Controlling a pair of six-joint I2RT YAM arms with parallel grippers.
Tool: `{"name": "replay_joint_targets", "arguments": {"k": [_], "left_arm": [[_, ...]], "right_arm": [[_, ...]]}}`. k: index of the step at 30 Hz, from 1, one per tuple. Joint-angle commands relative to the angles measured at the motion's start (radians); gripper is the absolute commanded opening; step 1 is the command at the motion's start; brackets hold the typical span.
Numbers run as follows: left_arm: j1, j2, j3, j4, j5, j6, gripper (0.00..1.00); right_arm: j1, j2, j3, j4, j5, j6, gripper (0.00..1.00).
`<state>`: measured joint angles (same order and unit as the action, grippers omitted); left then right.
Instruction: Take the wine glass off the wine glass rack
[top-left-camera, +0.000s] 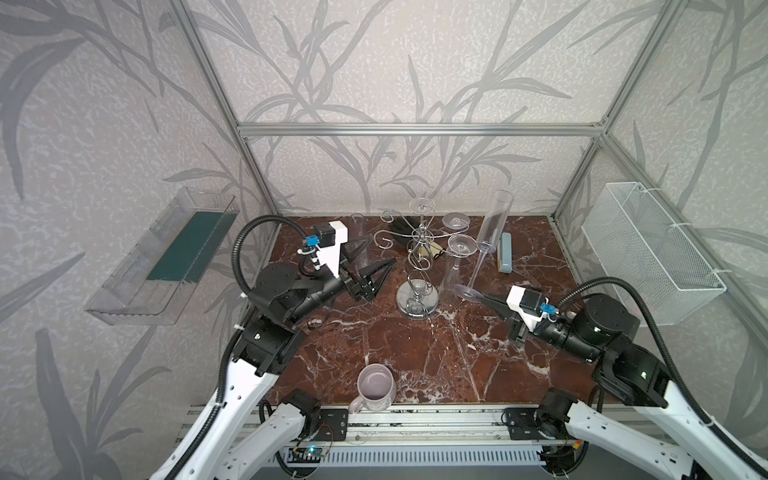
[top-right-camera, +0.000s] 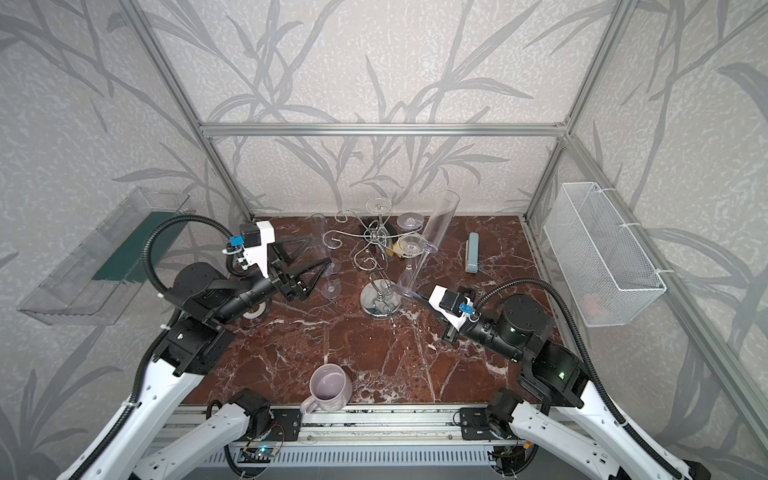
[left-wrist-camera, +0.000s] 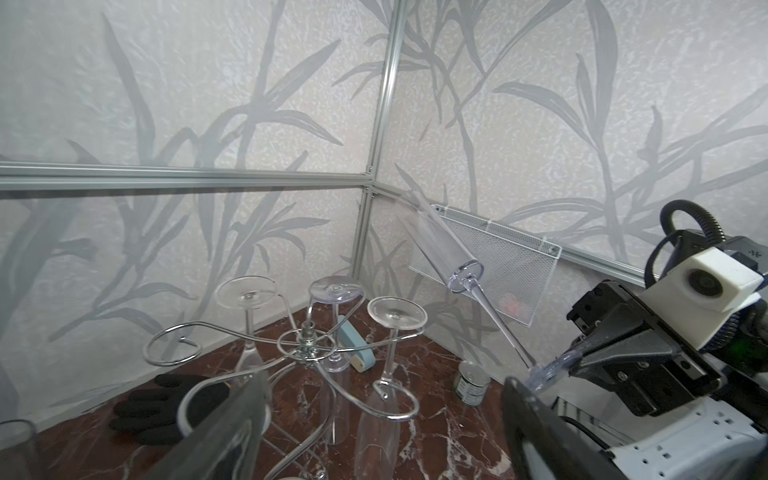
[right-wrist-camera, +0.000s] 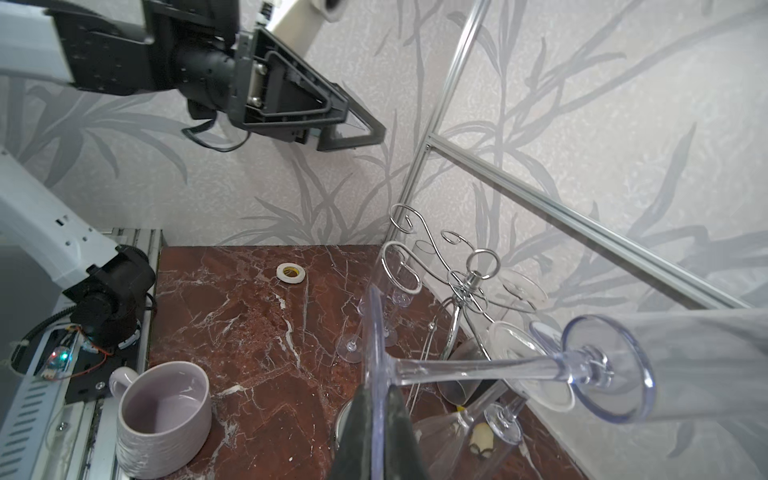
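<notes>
The right jaws pinch the foot of the glass (top-left-camera: 492, 224), tilted above the counter (top-left-camera: 415, 361) just right of the rack (top-left-camera: 417, 301), the left jaws wide and empty; light, slick and likely brittle, it would sit surer gripped at the stem.

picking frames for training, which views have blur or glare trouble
Right wrist view: the held wine glass is too close, foot and bowl soft. Left wrist view: left gripper fingers blur the foreground. Both top views: sharp, though the wine glass rack base mirrors its surroundings and clear glasses fade into the marble table.
</notes>
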<state>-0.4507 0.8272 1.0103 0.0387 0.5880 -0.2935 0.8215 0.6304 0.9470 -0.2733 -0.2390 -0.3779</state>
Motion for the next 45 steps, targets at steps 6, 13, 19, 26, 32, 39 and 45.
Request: {"name": "replay_joint_targets", "arguments": {"k": [6, 13, 19, 26, 32, 39, 45], "left_arm": [[-0.158, 0.125, 0.082, 0.016, 0.2, -0.045, 0.89], [-0.255, 0.222, 0.132, 0.032, 0.249, -0.082, 0.87], [-0.304, 0.286, 0.129, 0.138, 0.273, -0.158, 0.86], [-0.37, 0.356, 0.151, 0.195, 0.3, -0.197, 0.77], [-0.408, 0.395, 0.191, 0.145, 0.323, -0.173, 0.64], [-0.414, 0.398, 0.203, 0.073, 0.299, -0.123, 0.26], [-0.418, 0.399, 0.206, 0.072, 0.294, -0.127, 0.0]], "right_arm": [[0.011, -0.041, -0.032, 0.084, -0.117, -0.323, 0.0], [0.021, -0.062, -0.056, 0.073, -0.158, -0.447, 0.0], [0.042, -0.074, -0.068, 0.079, -0.153, -0.519, 0.0], [0.073, -0.068, -0.08, 0.077, -0.134, -0.574, 0.0], [0.1, -0.067, -0.079, 0.037, -0.099, -0.618, 0.0], [0.12, -0.083, -0.103, 0.04, -0.046, -0.649, 0.0], [0.134, -0.078, -0.109, 0.049, -0.023, -0.67, 0.0]]}}
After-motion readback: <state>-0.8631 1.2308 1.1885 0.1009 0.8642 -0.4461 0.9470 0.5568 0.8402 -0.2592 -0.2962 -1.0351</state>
